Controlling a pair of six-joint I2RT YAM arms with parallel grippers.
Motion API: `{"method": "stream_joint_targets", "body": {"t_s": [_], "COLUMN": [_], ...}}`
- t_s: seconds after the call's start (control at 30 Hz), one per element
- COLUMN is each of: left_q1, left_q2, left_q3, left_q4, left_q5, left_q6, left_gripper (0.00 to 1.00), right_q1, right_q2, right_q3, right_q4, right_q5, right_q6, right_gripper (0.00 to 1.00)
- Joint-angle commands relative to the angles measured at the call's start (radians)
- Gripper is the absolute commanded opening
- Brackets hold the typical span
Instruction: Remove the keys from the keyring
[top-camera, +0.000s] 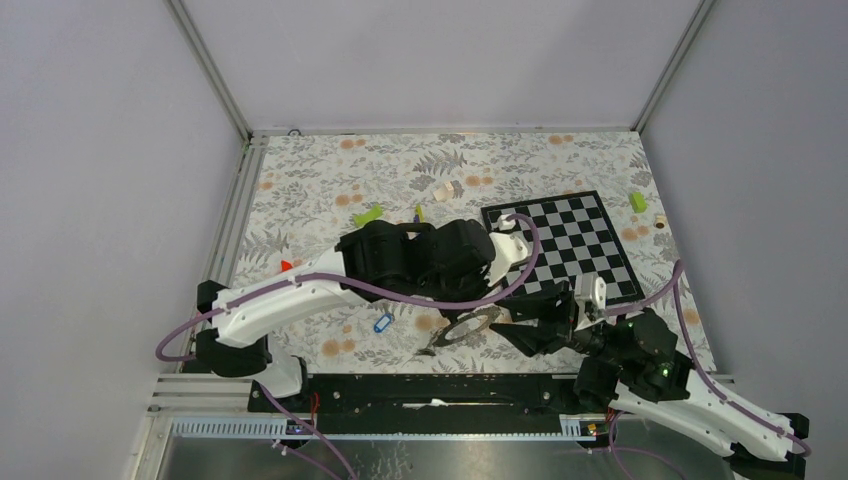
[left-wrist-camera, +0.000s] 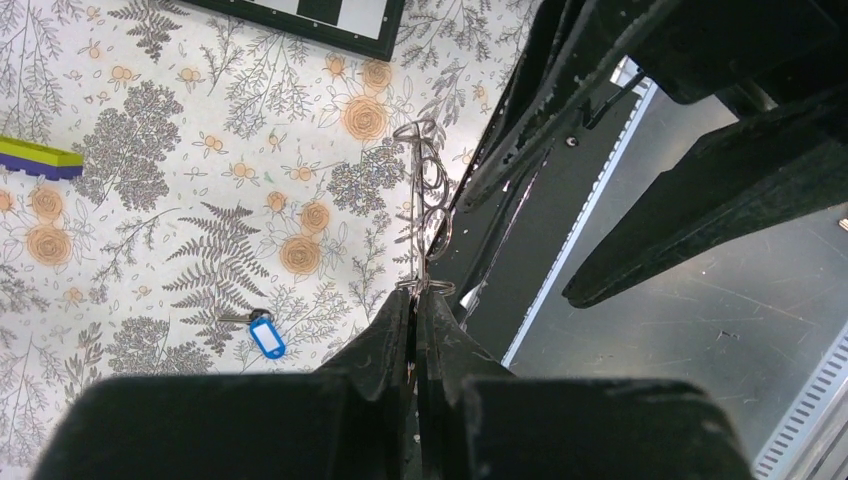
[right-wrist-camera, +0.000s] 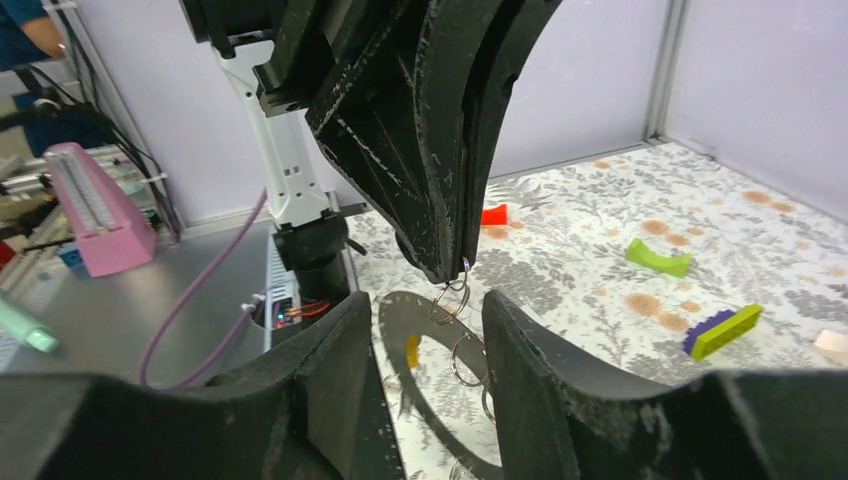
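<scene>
The keyring is a wide grey hoop hanging just above the near table edge. My left gripper is shut on a small wire ring at its top, and the hoop shows edge-on below the tips. In the right wrist view the hoop hangs under the left fingertips with small wire rings and a yellow key head. My right gripper stands open, one finger on each side of the hoop. A blue-headed key lies loose on the cloth.
A checkerboard lies at the back right. Lime-green blocks, a thin stick and a red piece are scattered on the floral cloth. A black rail runs along the near edge.
</scene>
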Motion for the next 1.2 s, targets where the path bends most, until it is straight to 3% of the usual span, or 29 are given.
{"method": "stream_joint_targets", "body": {"t_s": [0.0, 0.43, 1.17], "left_q1": [0.013, 0.026, 0.039], "left_q2": [0.015, 0.031, 0.044], "left_q3": [0.070, 0.101, 0.109], "left_q4": [0.017, 0.005, 0.016], "left_q5": [-0.062, -0.057, -0.044], "left_q6": [-0.069, -0.093, -0.099], "left_gripper": [0.00, 0.00, 0.00], "right_q1": [-0.003, -0.002, -0.002], "right_q2": [0.025, 0.099, 0.118], "right_q3": [0.040, 0.009, -0.024], "right_q4": [0.006, 0.094, 0.102], "right_q5": [0.040, 0.067, 0.029], "right_q6": [-0.092, -0.094, -0.048], "right_gripper": [0.49, 0.31, 0.37]}}
